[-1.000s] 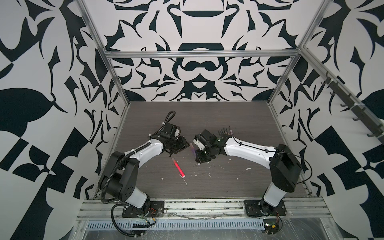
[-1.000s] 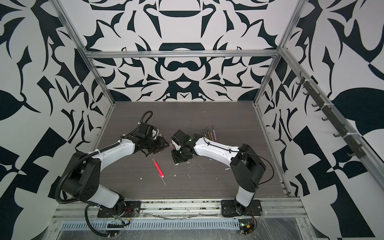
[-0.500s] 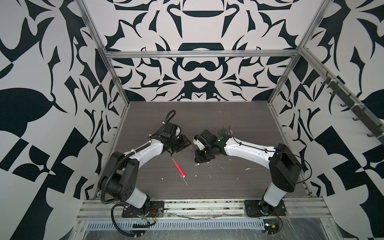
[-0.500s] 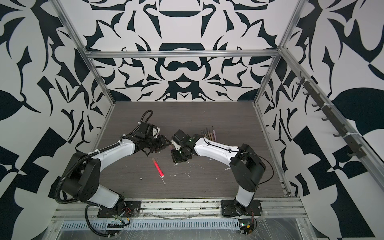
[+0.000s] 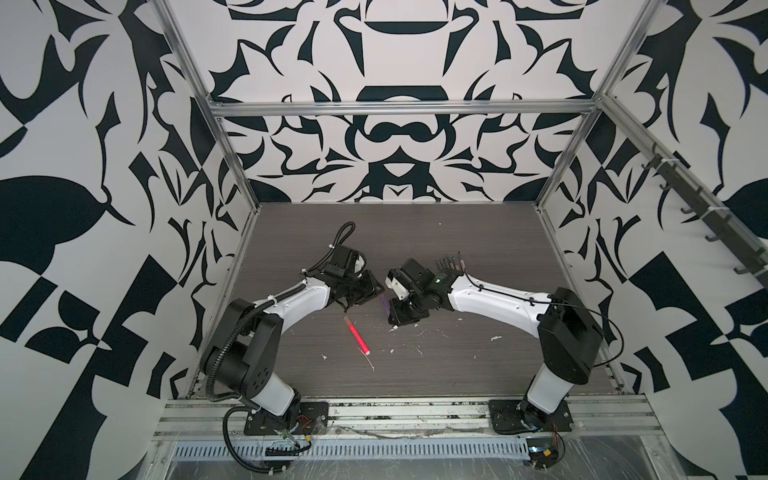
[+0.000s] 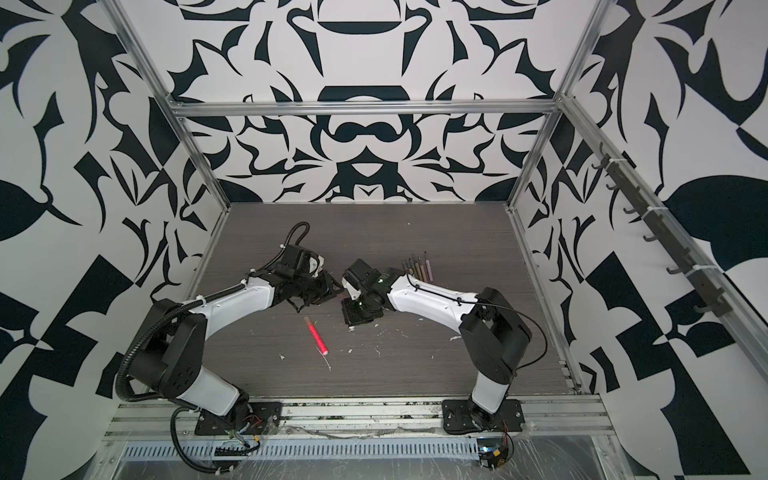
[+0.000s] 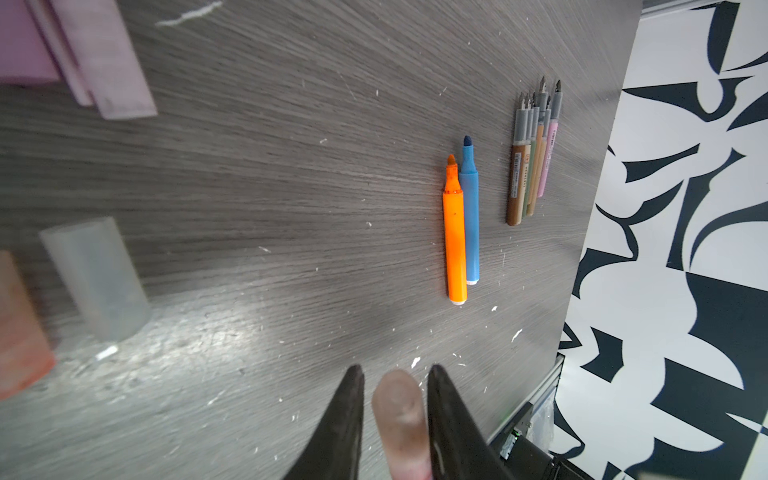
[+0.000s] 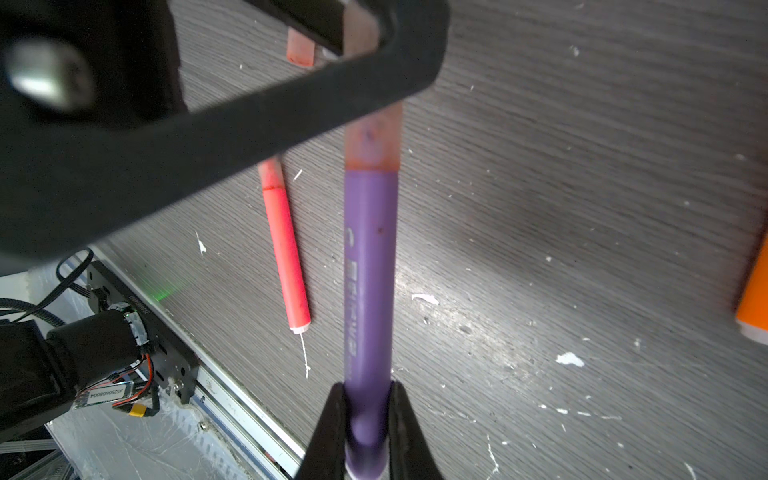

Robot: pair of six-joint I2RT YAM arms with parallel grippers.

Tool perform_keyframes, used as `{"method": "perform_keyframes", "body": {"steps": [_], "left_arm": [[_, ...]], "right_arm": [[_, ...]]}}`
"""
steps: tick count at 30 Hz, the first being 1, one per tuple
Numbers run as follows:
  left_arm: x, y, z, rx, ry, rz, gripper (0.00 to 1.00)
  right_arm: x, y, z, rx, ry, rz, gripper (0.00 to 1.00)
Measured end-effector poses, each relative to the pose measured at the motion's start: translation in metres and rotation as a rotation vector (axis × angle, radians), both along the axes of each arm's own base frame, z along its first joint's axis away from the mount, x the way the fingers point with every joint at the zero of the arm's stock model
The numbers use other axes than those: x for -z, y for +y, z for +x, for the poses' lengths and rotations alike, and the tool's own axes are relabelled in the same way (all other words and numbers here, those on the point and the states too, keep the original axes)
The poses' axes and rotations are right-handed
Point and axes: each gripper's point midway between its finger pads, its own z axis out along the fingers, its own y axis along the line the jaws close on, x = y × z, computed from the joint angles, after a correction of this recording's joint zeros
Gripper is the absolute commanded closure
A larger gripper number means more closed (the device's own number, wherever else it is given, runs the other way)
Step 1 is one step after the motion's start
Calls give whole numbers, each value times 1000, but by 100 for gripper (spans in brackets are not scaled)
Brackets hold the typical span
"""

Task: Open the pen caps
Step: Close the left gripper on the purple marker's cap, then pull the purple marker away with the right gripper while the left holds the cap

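Closed in tighter, left gripper (image 7: 395, 368) closes around stubby translucent cap (image 7: 399, 415); right gripper (image 8: 368, 386) clamps smooth purple pen (image 8: 368, 270).

Both arms bend inward, wrists low and nearly meeting. The right gripper (image 8: 368, 388) clamps the purple pen (image 8: 368, 270); the left gripper (image 7: 395, 370) is closing around its cap (image 7: 399, 411).

Top views evenly and brightly lit; sharp, shadows soft, wide-angle bowing noted at edges. Glare patch seen on table (image 7: 199, 328) in both wrist views. Loose caps (image 7: 97, 278) rendered defocused at left wrist. At right wrist, left gripper (image 8: 362, 31) blurred in foreground; print on purple pen (image 8: 368, 270) smeared.
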Motion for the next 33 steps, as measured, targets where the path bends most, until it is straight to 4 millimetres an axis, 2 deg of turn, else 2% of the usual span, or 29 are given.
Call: {"method": "perform_keyframes", "body": {"steps": [8, 10, 12, 14, 28, 29, 31, 33], "left_arm": [[-9, -7, 3, -1, -6, -35, 100], [-9, -7, 3, 0, -7, -37, 100], [-9, -7, 3, -1, -6, -37, 100], [-9, -7, 3, -1, -6, -37, 100], [-9, -5, 7, -15, -19, -28, 100], [-10, -6, 6, -12, -15, -34, 100], [-11, -8, 6, -8, -18, -40, 100], [-11, -7, 7, -8, -20, -40, 100]], "right_arm": [[1, 0, 2, 7, -4, -5, 100], [1, 0, 2, 7, -4, -3, 97], [1, 0, 2, 7, -5, -2, 84], [1, 1, 2, 9, -6, -1, 79], [14, 6, 14, 25, 9, -4, 76], [13, 8, 16, 27, 5, 1, 79], [13, 9, 17, 30, 2, 6, 100], [12, 10, 18, 28, -2, 12, 100]]}}
